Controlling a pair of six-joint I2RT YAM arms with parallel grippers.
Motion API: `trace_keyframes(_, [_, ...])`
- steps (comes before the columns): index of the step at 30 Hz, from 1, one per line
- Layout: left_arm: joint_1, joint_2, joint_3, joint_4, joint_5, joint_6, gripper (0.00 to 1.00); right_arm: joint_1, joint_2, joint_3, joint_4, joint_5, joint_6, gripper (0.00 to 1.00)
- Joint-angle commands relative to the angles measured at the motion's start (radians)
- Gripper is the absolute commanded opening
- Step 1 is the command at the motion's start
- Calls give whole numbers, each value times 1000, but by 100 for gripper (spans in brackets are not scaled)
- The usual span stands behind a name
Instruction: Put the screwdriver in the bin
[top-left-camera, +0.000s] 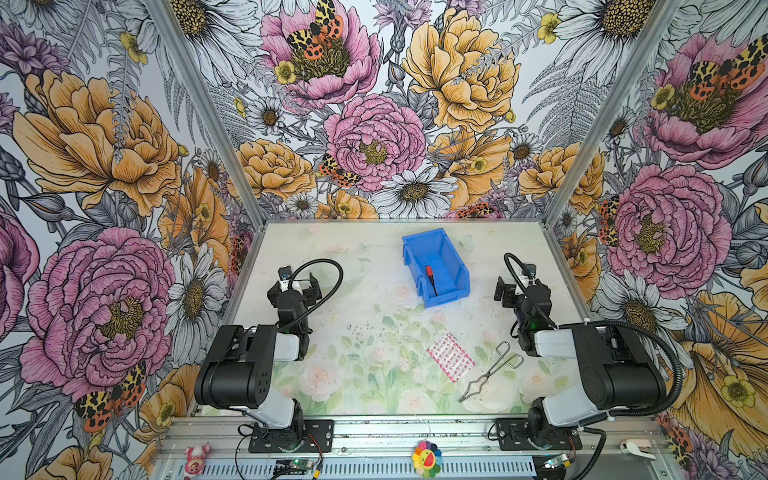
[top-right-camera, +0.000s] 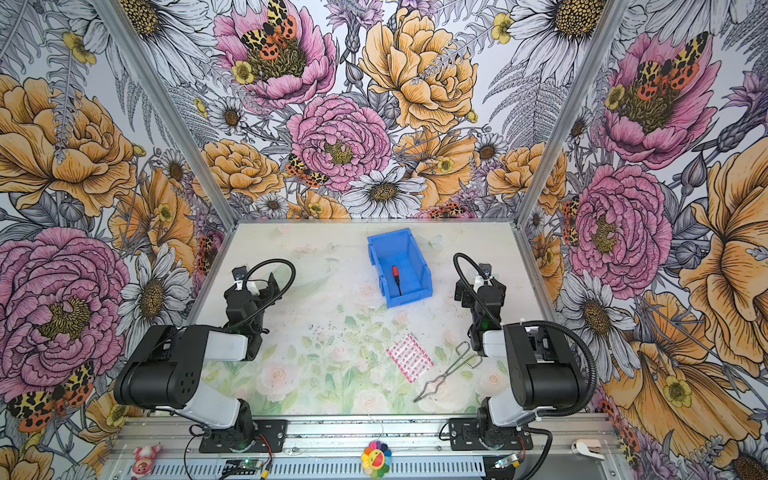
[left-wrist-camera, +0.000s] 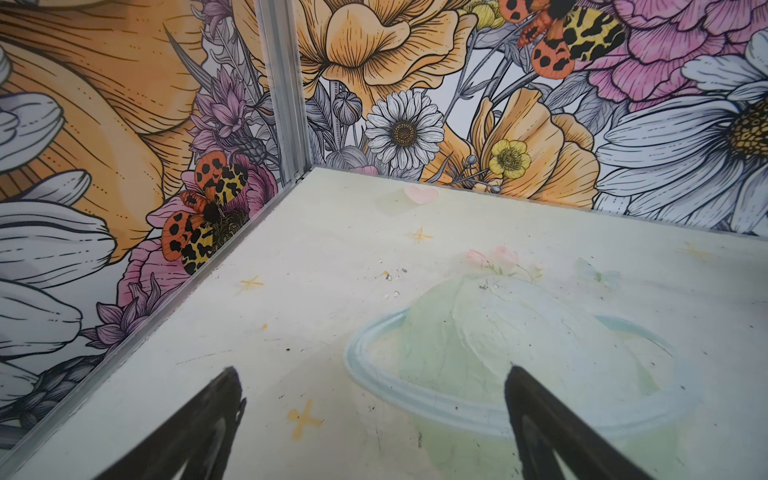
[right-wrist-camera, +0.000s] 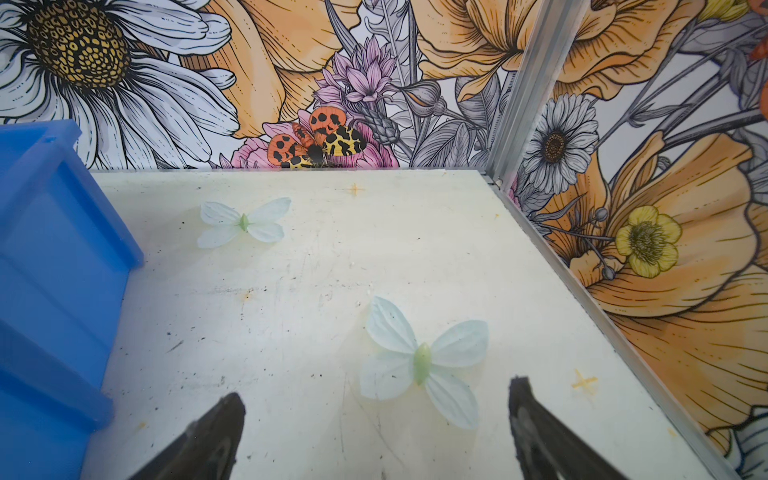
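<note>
Jaws wide: left gripper (left-wrist-camera: 372, 370), right gripper (right-wrist-camera: 376, 386)

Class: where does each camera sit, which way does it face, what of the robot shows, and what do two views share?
Top views: overhead, facing down at the table; both arms.
Left wrist: arm-mounted, facing the back-left corner; left gripper open.
Right wrist: arm-mounted, facing the back-right corner; right gripper open.
Shared: bin, top and right wrist.

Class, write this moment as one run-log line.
screwdriver: inside bin | left tool: open, empty | right tool: open, empty | status: task looks done
</note>
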Motion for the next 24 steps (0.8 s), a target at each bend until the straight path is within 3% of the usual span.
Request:
trace_keyframes(1, [-3, 3, 19, 0, 29, 16, 99, -4, 7, 21, 10, -12, 17, 99])
trace_keyframes(24, [-7, 4, 21, -5, 32, 21, 99, -4, 8, 21, 10, -11, 16, 100])
